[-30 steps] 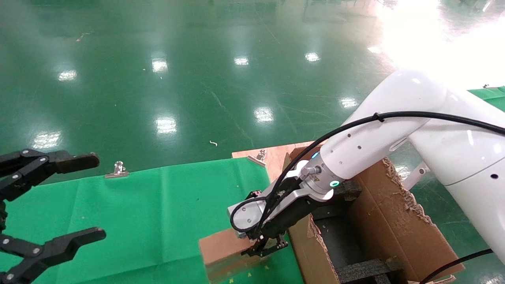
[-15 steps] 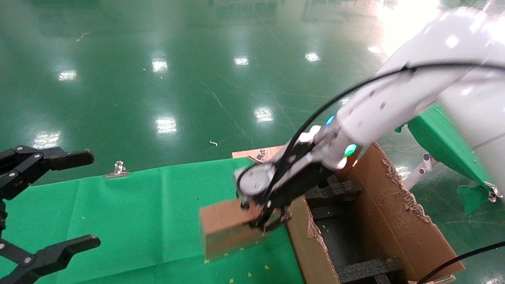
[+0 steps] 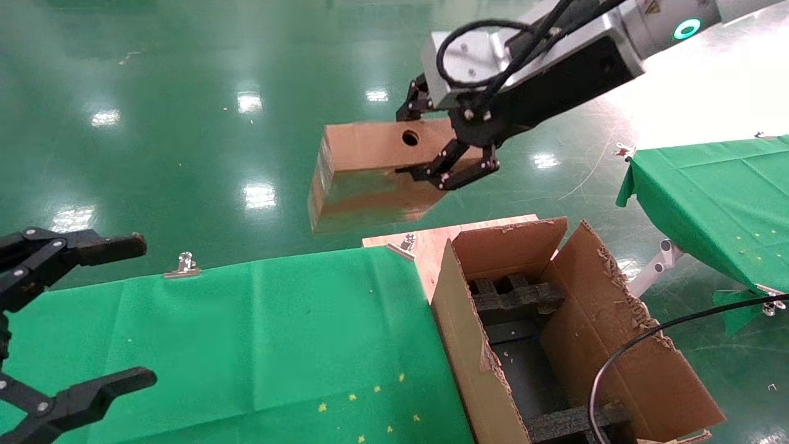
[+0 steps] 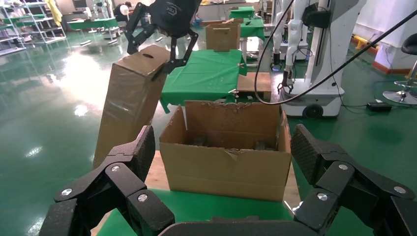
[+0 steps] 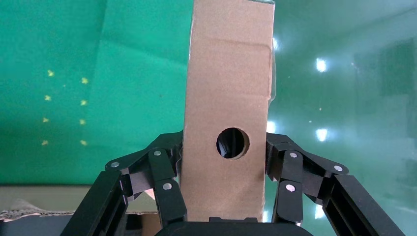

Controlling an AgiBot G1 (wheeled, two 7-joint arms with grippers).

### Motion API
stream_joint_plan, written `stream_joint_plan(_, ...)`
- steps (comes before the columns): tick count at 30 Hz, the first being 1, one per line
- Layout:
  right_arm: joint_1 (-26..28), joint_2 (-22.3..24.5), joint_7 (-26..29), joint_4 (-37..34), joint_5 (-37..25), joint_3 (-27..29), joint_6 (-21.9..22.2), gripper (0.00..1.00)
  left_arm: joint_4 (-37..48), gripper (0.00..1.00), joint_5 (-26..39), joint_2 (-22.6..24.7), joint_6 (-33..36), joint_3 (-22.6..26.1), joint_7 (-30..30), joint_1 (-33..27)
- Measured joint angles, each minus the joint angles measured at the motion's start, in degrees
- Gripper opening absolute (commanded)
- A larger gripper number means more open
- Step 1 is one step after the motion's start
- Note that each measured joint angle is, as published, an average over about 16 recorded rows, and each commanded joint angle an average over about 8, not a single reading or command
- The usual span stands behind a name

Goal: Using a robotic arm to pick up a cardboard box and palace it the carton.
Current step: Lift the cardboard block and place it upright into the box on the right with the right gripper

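- High above the floor, beyond the table's far edge, right gripper (image 3: 453, 151) is clamped on one end of the cardboard box (image 3: 370, 169); the box hangs in the air, touching nothing else.
- Right wrist view: fingers (image 5: 162, 172) press both broad sides of the box just beside its round hole (image 5: 232, 143), so the grip sits near one end and most of the box sticks out past the jaws.
- Likely reason for the height: lifted well clear of the carton (image 3: 542, 333) walls so it can pass over the ragged torn flaps (image 3: 635, 308) and then go down.
- Carton stands at the table's right end with its top open, black foam inserts (image 3: 511, 296) across the inside; free slot between them looks narrow, so the box will probably need lining up with the gap.
- Box is not over the carton yet; it sits to the far left of the opening. Judged step: carry across, then lower.
- Room: open floor under and around the held box, nothing in its way; black cable (image 3: 641, 345) drapes over the carton's right wall and could snag.
- Left gripper (image 3: 80, 320) is parked at the near left over the green cloth (image 3: 259, 333), jaws spread wide, holding nothing, well apart from the carton.
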Motion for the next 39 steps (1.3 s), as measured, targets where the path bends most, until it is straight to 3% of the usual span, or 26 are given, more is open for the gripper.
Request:
stream_joint_plan(10,4.4,3.1,-5.2,-5.2,3.0,-7.7,-0.2,0.0,0.0,1.0,0.0,0.0,0.0,0.0,0.0,0.0)
stream_joint_plan(25,10.4,13.8,-9.1,-12.2,1.7,-21.2,-0.2,0.0,0.0,1.0,0.0,0.0,0.0,0.0,0.0,0.0)
stream_joint_plan(39,11.2,18.0,-9.9,-16.2,5.0,-28.8,-0.2,0.0,0.0,1.0,0.0,0.0,0.0,0.0,0.0,0.0)
